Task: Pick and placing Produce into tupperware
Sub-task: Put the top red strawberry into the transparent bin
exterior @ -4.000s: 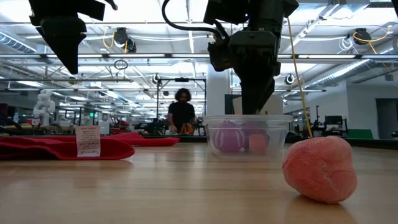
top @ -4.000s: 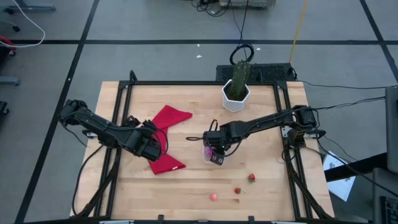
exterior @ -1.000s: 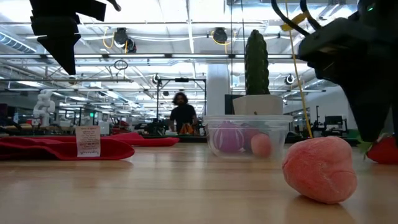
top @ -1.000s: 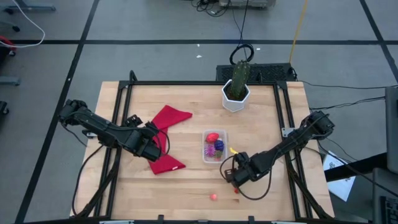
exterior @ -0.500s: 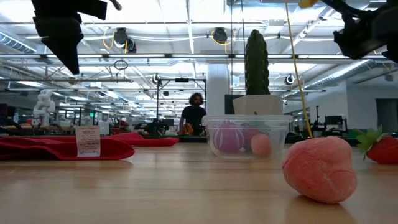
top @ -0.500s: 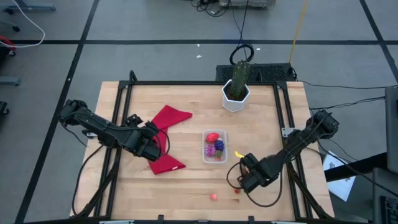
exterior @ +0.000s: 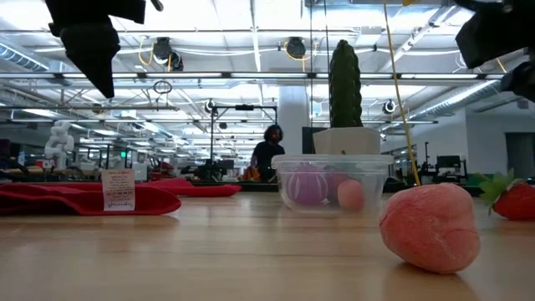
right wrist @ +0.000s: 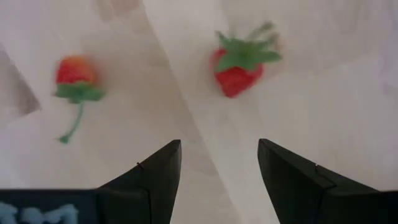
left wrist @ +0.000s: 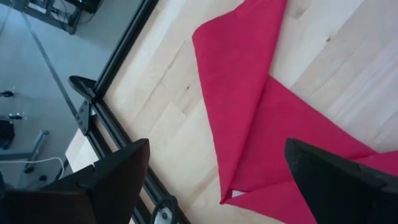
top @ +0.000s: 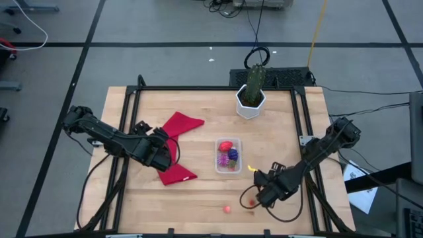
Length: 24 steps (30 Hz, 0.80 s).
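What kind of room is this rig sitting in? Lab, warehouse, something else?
Most likely a large open robotics lab or workshop: the low view shows an exposed ceiling with pipes and lights, workbenches with equipment and a person beyond the wooden table.

Right gripper low over the table's front right, fingers parted, holding nothing. Left gripper parked at centre-left, fingers spread wide, empty.

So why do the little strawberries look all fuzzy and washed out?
In the right wrist view, both strawberries are blurred and the wood is glared nearly white; in the low view, the pink fruit looks sharp.
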Available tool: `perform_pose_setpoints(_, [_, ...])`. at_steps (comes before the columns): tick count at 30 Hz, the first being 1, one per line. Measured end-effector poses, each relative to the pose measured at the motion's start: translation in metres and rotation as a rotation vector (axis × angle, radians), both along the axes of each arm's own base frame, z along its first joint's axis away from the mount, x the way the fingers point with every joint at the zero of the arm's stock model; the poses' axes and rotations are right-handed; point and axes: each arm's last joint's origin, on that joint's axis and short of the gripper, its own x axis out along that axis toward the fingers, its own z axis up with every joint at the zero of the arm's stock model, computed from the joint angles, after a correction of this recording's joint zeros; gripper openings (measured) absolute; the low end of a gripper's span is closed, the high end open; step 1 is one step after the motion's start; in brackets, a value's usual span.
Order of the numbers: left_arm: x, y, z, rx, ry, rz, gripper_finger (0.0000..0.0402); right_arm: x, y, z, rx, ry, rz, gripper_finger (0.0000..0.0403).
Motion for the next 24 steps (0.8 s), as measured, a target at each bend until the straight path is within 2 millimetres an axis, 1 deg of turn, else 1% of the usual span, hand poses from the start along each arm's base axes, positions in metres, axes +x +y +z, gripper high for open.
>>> perform_pose_setpoints(6, [0.001, 0.0, 0.0, -0.01, -0.009, 0.006, 0.0379, -0.001, 0.003, 0.0, -0.032, -0.034, 0.043, 0.0206])
perform_pose_setpoints(12, [0.001, -0.001, -0.001, -0.043, 0.021, -0.012, 0.0379, 0.004, 0.007, 0.0, 0.009, -0.088, 0.115, 0.0206])
perform_pose_setpoints(14, [0.0, -0.002, -0.001, -0.054, 0.023, -0.006, 0.0379, 0.005, 0.008, -0.003, 0.016, -0.098, 0.135, 0.0206])
perform_pose_setpoints(18, [0.001, -0.003, -0.002, -0.086, 0.012, 0.011, 0.0379, 0.0, 0.003, -0.011, -0.005, -0.065, 0.168, 0.0206])
perform_pose_setpoints(24, [0.001, -0.005, -0.002, -0.092, -0.027, 0.053, 0.0379, -0.005, -0.001, -0.019, -0.023, -0.039, 0.233, 0.0206])
